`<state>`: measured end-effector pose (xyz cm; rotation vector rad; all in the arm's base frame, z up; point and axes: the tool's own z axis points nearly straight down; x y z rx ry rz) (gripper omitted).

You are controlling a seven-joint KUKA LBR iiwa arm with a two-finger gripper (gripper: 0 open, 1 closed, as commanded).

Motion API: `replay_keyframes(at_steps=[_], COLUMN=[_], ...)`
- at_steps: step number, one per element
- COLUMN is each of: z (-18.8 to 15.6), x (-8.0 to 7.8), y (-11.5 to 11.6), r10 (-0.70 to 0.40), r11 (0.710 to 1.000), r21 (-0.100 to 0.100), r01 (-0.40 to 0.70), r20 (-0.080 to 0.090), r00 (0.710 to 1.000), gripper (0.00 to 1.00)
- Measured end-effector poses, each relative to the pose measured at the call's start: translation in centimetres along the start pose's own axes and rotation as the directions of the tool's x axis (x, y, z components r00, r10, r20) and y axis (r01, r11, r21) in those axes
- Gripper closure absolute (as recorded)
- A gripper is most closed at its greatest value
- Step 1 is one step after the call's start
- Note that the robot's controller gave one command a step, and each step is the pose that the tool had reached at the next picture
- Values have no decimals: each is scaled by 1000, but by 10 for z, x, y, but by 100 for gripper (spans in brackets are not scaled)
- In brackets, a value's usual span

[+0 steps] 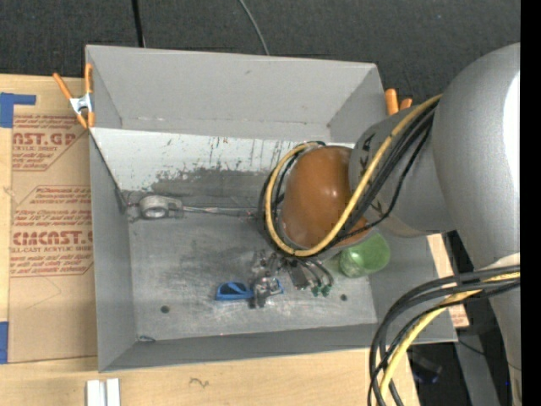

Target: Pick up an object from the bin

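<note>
Low in the middle of the frame, on the bin floor, you see a small blue piece (pixel 230 292) lying just left of the gripper (pixel 269 288). You cannot tell whether the two touch, nor whether the gripper is clenched or released. To the right, a round green object (pixel 365 257) is partly hidden by the orange wrist cover (pixel 314 194). At middle left, a grey metal ring with a thin rod (pixel 157 207) lies well apart. The grey bin (pixel 169 260) has a scuffed, scratched floor.
</note>
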<state>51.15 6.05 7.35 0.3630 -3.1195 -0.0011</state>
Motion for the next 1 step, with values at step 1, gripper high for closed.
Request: replay_keyframes(at_steps=[1], z=[-150], x=[-18], y=[-10], r10=[-113], r11=[994], r21=[3], r01=[113], r20=[11], r00=[994], gripper=[100])
